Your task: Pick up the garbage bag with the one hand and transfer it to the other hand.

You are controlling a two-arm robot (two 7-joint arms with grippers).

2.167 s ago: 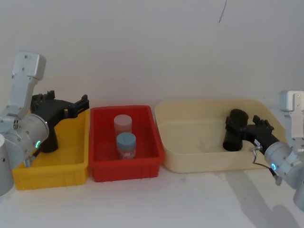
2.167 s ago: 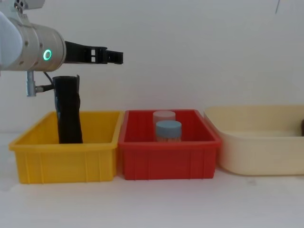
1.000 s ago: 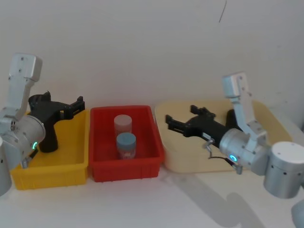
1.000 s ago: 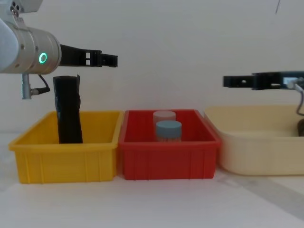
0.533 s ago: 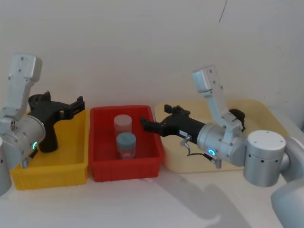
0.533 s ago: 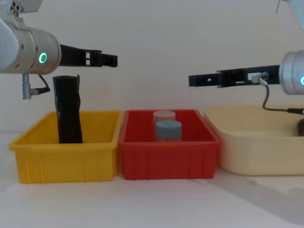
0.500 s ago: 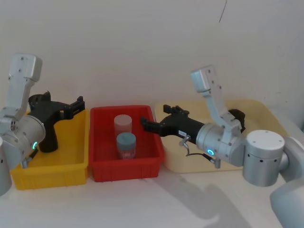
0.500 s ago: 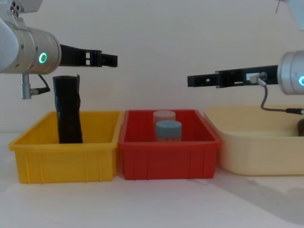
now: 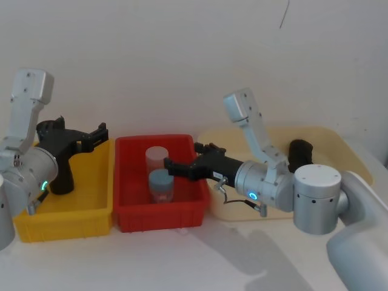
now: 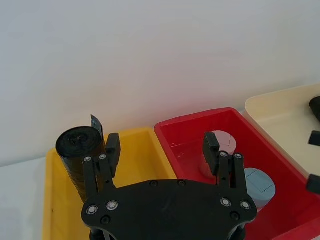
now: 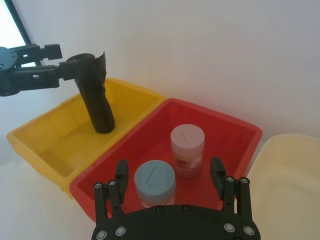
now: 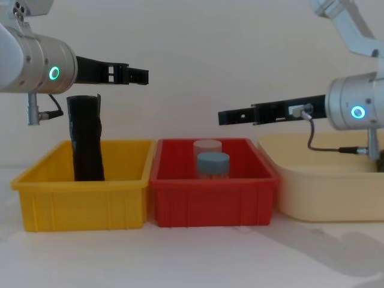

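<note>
The garbage bag (image 9: 61, 177), a black crinkled roll, stands upright at the back left of the yellow bin (image 9: 66, 222); it also shows as the roll (image 12: 86, 141) in the chest view. My left gripper (image 9: 102, 134) hovers open above that bin, its fingertips past the bag's top and not touching the bag (image 10: 75, 150). In its own wrist view the left gripper (image 10: 160, 146) holds nothing. My right gripper (image 9: 173, 167) reaches over the red bin (image 9: 160, 216), open and empty (image 11: 169, 172), level above the jars.
The red bin holds a blue-capped jar (image 9: 161, 185) and a pale-capped jar (image 9: 156, 159). A second black roll (image 9: 299, 153) lies in the cream tub (image 9: 267, 134) on the right. White table runs in front of the bins, a wall behind.
My right arm has swung left from the cream tub to above the red bin, fingers open throughout. The left gripper and the bag have not moved in the last second.
</note>
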